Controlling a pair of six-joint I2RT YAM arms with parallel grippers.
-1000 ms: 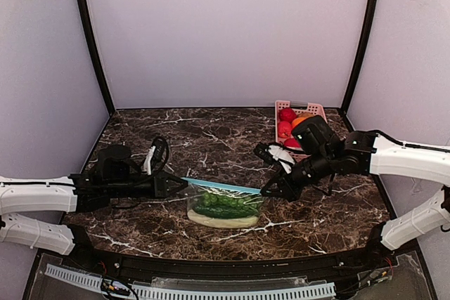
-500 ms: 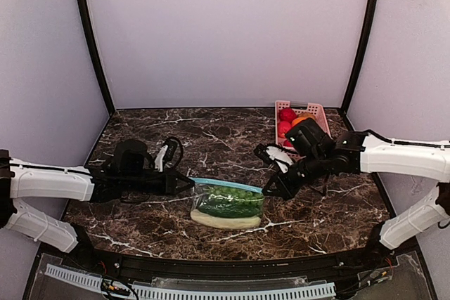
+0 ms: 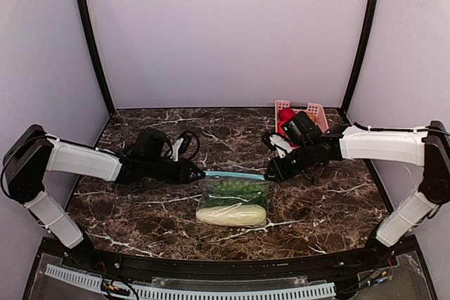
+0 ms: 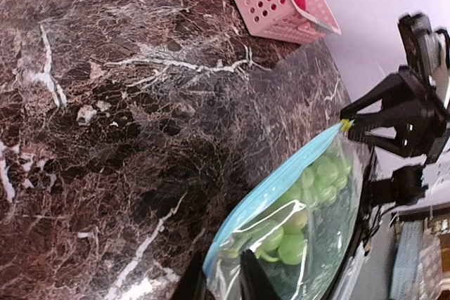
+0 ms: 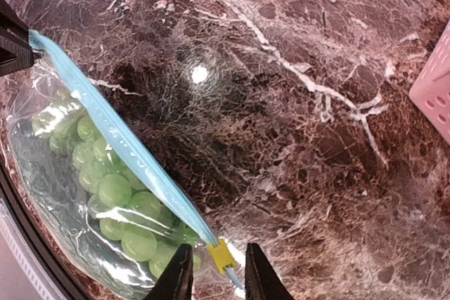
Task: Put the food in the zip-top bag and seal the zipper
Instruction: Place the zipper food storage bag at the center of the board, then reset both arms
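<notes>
Dark brown worktop [image 3: 140, 209], veined white like marble. The clear zip-top bag [image 3: 232, 205] has a teal-blue zipper [image 3: 235, 175] with a yellow tab [image 5: 222, 256]. Inside are green grapes [image 5: 112, 191] and a pale whitish gourd [image 3: 230, 216]. There's a pink perforated basket [image 4: 274, 5] at the far right corner.

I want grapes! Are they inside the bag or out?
Inside: the grapes show through the clear bag, below its blue zipper.
</notes>
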